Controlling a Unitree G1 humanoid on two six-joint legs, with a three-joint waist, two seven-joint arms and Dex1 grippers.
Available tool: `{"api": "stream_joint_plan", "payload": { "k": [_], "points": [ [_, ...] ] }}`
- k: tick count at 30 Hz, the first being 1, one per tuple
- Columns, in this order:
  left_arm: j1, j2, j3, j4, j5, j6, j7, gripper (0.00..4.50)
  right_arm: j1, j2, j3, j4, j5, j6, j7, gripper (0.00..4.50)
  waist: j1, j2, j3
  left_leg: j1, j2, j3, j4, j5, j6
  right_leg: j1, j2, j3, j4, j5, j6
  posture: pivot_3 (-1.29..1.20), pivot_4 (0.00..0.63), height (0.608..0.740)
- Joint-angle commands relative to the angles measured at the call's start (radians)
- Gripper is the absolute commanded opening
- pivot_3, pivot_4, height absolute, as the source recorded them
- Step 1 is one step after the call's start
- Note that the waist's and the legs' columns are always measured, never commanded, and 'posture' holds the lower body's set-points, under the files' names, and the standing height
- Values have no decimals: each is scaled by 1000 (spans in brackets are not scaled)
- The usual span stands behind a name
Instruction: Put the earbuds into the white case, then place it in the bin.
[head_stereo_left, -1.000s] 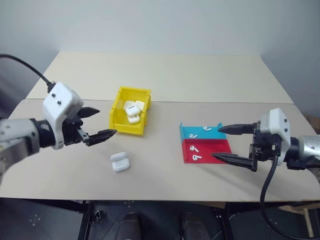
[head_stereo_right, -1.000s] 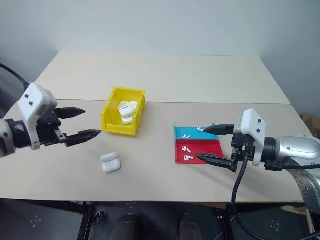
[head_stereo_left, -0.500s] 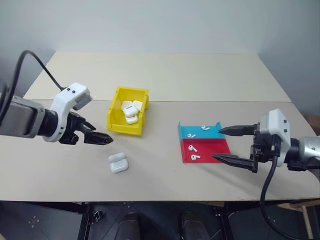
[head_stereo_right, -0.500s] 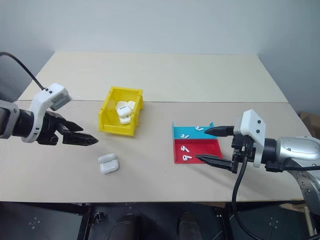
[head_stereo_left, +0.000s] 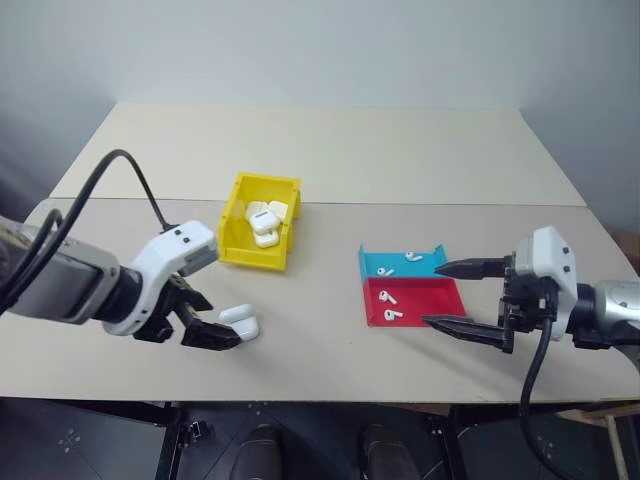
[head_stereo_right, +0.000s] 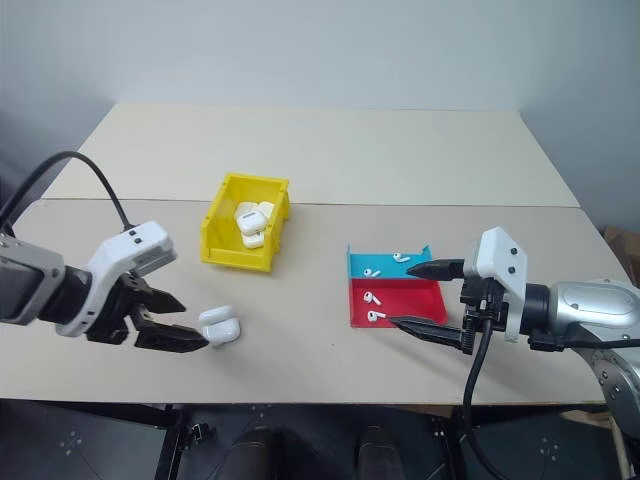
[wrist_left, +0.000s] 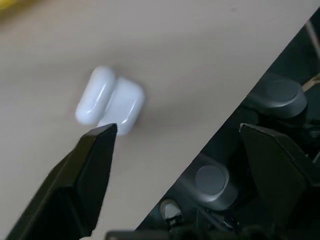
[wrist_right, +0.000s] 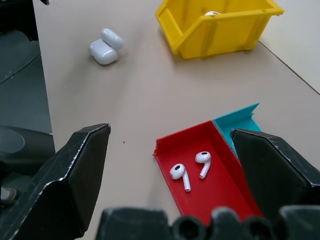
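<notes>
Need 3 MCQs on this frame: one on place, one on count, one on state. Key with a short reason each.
1. Where does the open white case lie?
A. in the yellow bin
B. on the table in front of the bin
C. in the blue tray

2. How many earbuds lie in the red tray?
A. none
B. two
C. four

3. How does the right gripper stand?
A. open, holding nothing
B. shut on an earbud
C. shut on the case

Key: 1 B, the case sits on the bare table in front of the yellow bin. 2 B, a pair shows on the red floor. 3 A, its fingers stand apart with nothing between.
</notes>
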Motion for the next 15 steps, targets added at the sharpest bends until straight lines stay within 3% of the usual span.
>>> {"api": "stream_joint_plan", "payload": {
  "k": [1,10,15],
  "points": [
    [11,-27,-16,-33,-51,-73,82,2944,-1,-8,-42,-24,21,2,-7,4500,0,0,0,0,0,0,0,0,0,1,0,0,0,0,0,0,150,740],
    [7,-200,-210,50,-85,-104,330,13,14,-11,-59,-42,35,9,-29,4500,2,0,0,1,0,0,0,0,0,1,0,0,-1,0,0,0,150,740],
    [-78,-314,-322,140,-117,-90,468,13,22,-6,-65,-51,36,8,-40,4500,4,-1,0,1,-1,-1,1,0,0,3,0,0,-1,0,0,0,150,740]
  ]
}}
